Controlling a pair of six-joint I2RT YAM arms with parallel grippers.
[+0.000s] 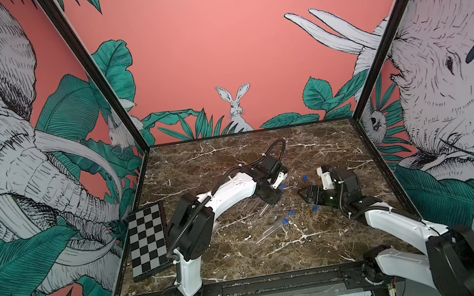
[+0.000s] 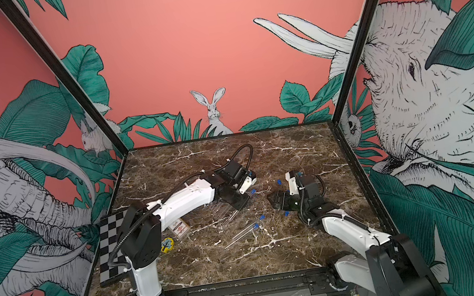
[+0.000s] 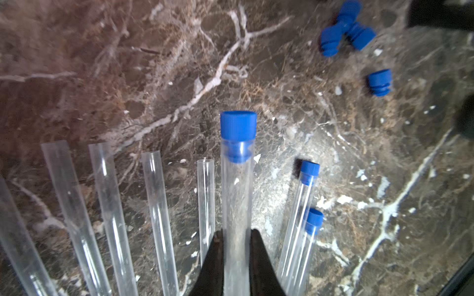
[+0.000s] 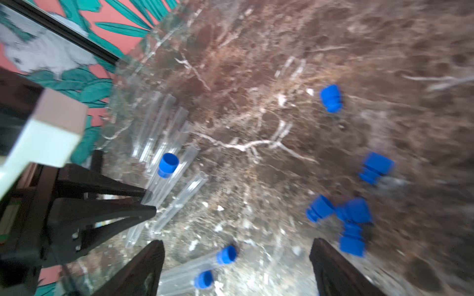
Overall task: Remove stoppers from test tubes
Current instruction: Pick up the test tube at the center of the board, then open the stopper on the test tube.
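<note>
Stoppered test tube (image 3: pixel 236 205): mid-table, clamped on its barrel by the closed left gripper (image 3: pixel 237 237). Its blue stopper (image 3: pixel 238 126) points right toward the right gripper (image 4: pixel 237 244), which is wide open and empty.

Recommendation: centre the open jaws on the stopper only, close squarely, and pull along the tube's axis.

Two capped tubes (image 3: pixel 297 212) lie nearer, and loose stoppers (image 3: pixel 345 28) lie to the right.

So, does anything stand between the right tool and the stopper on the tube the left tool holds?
Nothing visible does. Between the open right tool and that stopper there is only open space above the table.
</note>
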